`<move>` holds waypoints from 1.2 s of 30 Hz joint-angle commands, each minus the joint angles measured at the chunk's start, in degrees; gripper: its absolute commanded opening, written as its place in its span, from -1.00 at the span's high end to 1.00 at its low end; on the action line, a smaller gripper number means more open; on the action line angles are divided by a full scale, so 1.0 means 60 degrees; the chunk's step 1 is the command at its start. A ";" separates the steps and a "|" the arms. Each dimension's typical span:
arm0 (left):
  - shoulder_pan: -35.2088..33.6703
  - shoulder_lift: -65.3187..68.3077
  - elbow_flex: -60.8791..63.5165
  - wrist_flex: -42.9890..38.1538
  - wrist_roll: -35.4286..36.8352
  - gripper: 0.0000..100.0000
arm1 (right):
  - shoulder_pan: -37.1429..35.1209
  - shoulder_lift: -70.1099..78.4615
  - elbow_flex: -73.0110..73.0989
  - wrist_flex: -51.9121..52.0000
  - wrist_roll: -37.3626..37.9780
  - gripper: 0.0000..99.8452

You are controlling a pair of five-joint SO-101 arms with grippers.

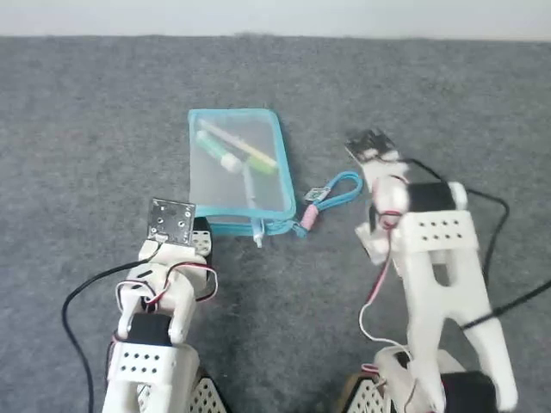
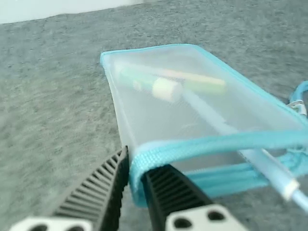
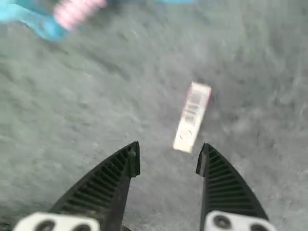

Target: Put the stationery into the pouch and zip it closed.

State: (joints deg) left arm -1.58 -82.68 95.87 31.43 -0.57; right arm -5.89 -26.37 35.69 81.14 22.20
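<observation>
High camera: fixed, up above my side of the mat (image 1: 77, 112). Faces down and forward, far enough back to take in the whole work area.

Left wrist camera: sits behind my left gripper (image 2: 134, 161) and looks out along its jaws, low, almost level with the mat. Very near the pouch (image 2: 192, 110), at its corner.

Right wrist camera: sits behind my right gripper (image 3: 168, 156), tipped steeply down, near the mat.

Shared: high and left wrist views both take in the pouch. High and right wrist views both catch the strap (image 1: 331, 191) end.
</observation>
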 commanded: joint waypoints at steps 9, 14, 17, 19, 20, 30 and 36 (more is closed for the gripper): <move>-0.0513 0.0161 -0.0755 -0.0117 0.0513 0.97 | 0.0535 -0.0535 0.2095 -0.1648 0.0352 0.59; 0.1788 0.0088 -0.0945 0.1070 -0.0733 0.97 | 0.0549 -0.0535 0.2139 -0.1560 0.0366 0.59; -0.1172 0.0103 -0.1678 0.0864 0.0571 0.97 | 0.0564 -0.0535 0.2198 -0.1531 0.0366 0.59; -0.2872 0.0161 -0.1766 0.0484 0.1363 0.97 | 0.0549 -0.0535 0.2286 -0.1546 0.0366 0.59; -0.3018 0.0161 -0.1780 0.0454 0.1509 0.97 | 0.0535 -0.0535 0.2330 -0.1560 0.0366 0.59; 0.0674 0.0088 -0.1297 0.1070 -0.0234 0.97 | 0.0549 -0.0535 0.2374 -0.1546 0.0366 0.59; 0.0073 0.0147 -0.1385 0.1143 -0.0293 0.98 | 0.0505 -0.0535 0.2374 -0.1546 0.0366 0.59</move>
State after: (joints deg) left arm -3.69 -82.68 90.42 37.85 -1.36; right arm -2.90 -27.16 50.11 72.44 23.69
